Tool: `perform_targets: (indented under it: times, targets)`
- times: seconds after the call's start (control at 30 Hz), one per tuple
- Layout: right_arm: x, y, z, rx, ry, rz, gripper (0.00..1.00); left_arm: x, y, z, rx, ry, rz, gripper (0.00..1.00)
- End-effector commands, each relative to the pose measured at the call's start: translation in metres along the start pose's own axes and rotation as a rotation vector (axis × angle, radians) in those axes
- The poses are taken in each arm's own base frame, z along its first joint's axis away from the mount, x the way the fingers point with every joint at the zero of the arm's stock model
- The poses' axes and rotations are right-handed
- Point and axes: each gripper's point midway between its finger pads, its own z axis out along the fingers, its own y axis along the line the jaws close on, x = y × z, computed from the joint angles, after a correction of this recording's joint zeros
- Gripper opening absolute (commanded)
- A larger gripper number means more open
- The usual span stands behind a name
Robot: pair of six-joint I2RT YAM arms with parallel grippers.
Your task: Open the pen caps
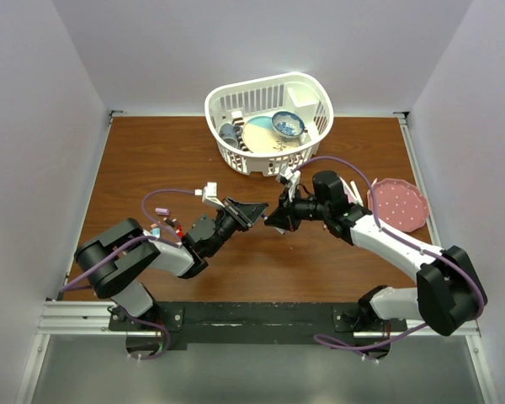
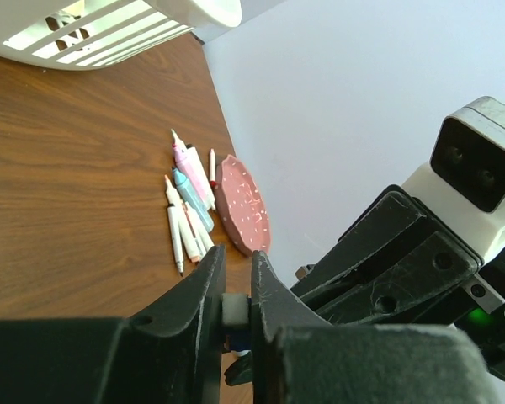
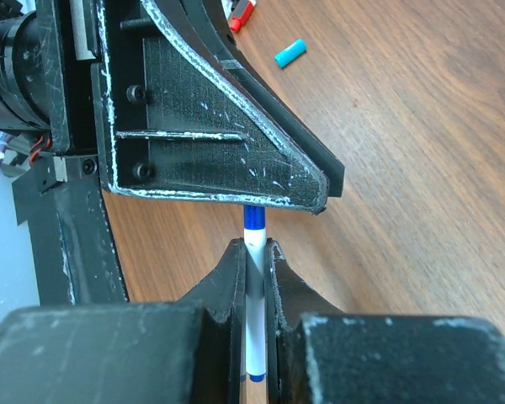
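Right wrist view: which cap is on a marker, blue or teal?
The blue cap, on the white marker clamped in the right gripper; the teal cap lies loose on the table.

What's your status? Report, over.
Right end effector shut on pen. Left end effector shut on its blue cap, not yet off. Nothing in the way.

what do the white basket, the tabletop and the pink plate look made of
white basket: likely moulded plastic, slightly glossy; thin slotted walls and rolled rim in one piece.
tabletop: wood or wood-look laminate, smooth satin; streaky brown grain, can't tell which.
pink plate: plastic or glazed ceramic, hard to say; even speckled pink surface, scalloped rim.
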Motion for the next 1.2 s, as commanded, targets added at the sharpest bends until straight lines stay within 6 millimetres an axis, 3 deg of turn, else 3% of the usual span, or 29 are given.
perform_targets:
  times: [0.0,0.07,0.1,0.17,0.2,0.3,0.4,0.43,0.47,0.53,0.57,0.63,0.67,0.7,0.73,0.8,1.0,1.17]
  targets:
    - [0.002,0.003,0.003,-0.021,-0.008,-0.004,0.00,-0.085,-0.110,-0.013,0.391,-0.288,-0.085,0.00]
    - [0.002,0.007,0.001,-0.038,-0.012,-0.016,0.00,-0.111,-0.106,-0.016,0.366,-0.355,-0.073,0.00]
    - [0.002,0.007,0.000,-0.036,-0.014,-0.018,0.00,-0.143,-0.100,-0.019,0.331,-0.431,-0.055,0.00]
    - [0.004,0.009,-0.001,-0.041,-0.014,-0.019,0.00,-0.178,-0.097,-0.023,0.289,-0.517,-0.031,0.00]
    - [0.005,0.009,-0.001,-0.042,-0.008,-0.013,0.00,-0.208,-0.087,-0.030,0.223,-0.591,-0.005,0.00]
    - [0.010,0.008,0.002,-0.047,0.010,-0.004,0.00,-0.251,-0.080,-0.037,0.128,-0.683,0.019,0.00]
    - [0.010,0.006,0.003,-0.033,0.021,-0.009,0.00,-0.270,-0.083,-0.047,0.113,-0.706,0.057,0.00]
    - [0.009,0.003,0.002,-0.017,0.019,-0.027,0.00,-0.271,-0.082,-0.049,0.100,-0.696,0.076,0.00]
    - [0.004,-0.004,0.000,0.024,0.013,-0.045,0.00,-0.264,-0.062,-0.046,0.013,-0.651,0.089,0.00]
    - [-0.005,-0.012,-0.009,0.071,0.016,-0.111,0.00,-0.257,-0.054,-0.051,-0.067,-0.593,0.115,0.00]
    - [-0.010,-0.022,-0.017,0.103,0.010,-0.116,0.00,-0.240,-0.017,-0.054,-0.225,-0.513,0.115,0.00]
    - [-0.011,-0.031,-0.032,0.128,0.039,-0.138,0.00,-0.230,0.001,-0.071,-0.331,-0.465,0.166,0.00]
    - [-0.022,-0.039,-0.042,0.144,0.029,-0.146,0.00,-0.214,0.029,-0.083,-0.451,-0.400,0.181,0.00]
    - [-0.016,-0.037,-0.049,0.125,0.060,-0.125,0.00,-0.210,0.038,-0.096,-0.494,-0.395,0.198,0.00]
    - [-0.022,-0.038,-0.053,0.120,0.059,-0.167,0.00,-0.205,0.050,-0.106,-0.550,-0.368,0.240,0.00]
    - [-0.021,-0.042,-0.061,0.134,0.062,-0.168,0.00,-0.189,0.084,-0.134,-0.698,-0.318,0.258,0.00]
    - [-0.015,-0.057,-0.067,0.190,0.085,-0.176,0.00,-0.160,0.143,-0.169,-0.944,-0.215,0.224,0.00]
    - [-0.012,-0.070,-0.075,0.234,0.097,-0.157,0.00,-0.142,0.180,-0.181,-1.117,-0.139,0.169,0.00]
